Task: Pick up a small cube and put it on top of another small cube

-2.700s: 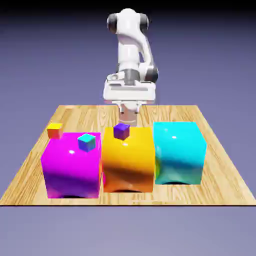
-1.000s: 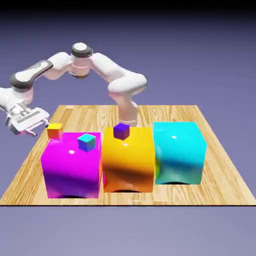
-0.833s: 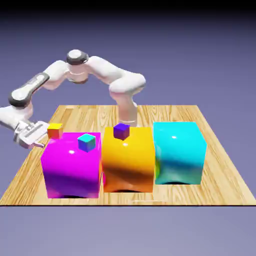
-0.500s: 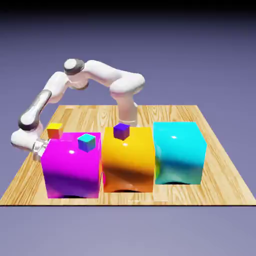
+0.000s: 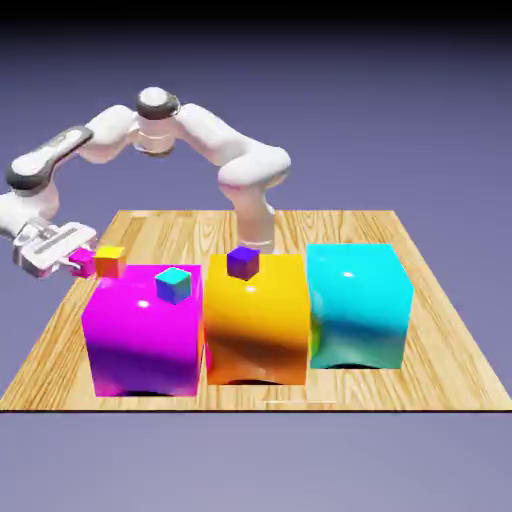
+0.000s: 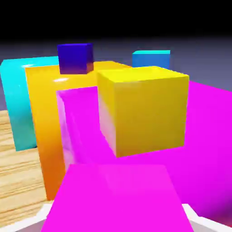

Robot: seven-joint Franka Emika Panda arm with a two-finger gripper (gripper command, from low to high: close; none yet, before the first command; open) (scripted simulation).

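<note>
Magenta-pink cube (image 5: 81, 262): held in the gripper, just to the exterior view's left of the small yellow-orange cube; in the hand view it fills the bottom middle.
White gripper (image 5: 75, 264): closed down on the magenta-pink cube, its jaws only as far apart as the cube between them; pale parts of it show on both sides of the cube in the hand view.
White arm (image 5: 240, 150): bent in a high arch from the base toward the exterior view's left, with the hand low at that side.
Yellow-orange cube (image 5: 109, 262): near the upper left corner of the huge magenta block in the exterior view; beyond the held cube in the hand view. Whether it touches the block, I cannot tell.
Huge magenta block (image 5: 146, 335): glossy, on the table, leftmost of the three large blocks in the exterior view.
Small blue cube (image 5: 173, 286): lighter on top, seen against the magenta block's upper right part in the exterior view.
Huge orange block (image 5: 257, 325): between the other two large ones.
Small purple cube (image 5: 243, 263): at the orange block's upper edge in the exterior view.
Huge cyan block (image 5: 358, 310): rightmost in the exterior view.
Wooden table (image 5: 450, 365): light-grained, under the large blocks.
</note>
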